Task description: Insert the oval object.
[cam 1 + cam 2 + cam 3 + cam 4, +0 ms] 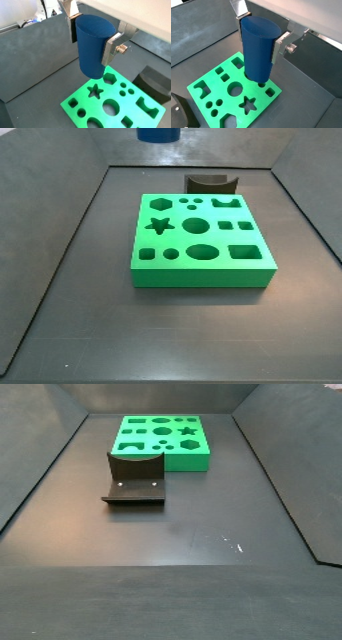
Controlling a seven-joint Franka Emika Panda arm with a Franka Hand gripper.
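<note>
Dark L-shaped fixture (134, 481) standing on the grey floor (201, 534), grey side walls (54, 148) around

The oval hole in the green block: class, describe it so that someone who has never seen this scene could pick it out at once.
Find the green block on the dark floor; the gripper hangs above with its fingers closed on the blue oval piece. In a side view, look along the block's nearest row of holes. The oval hole is in the middle, wider than the round hole behind it.

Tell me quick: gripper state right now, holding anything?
Gripper: shut on the blue oval piece, held upright above the green board; not inserted yet.
</note>
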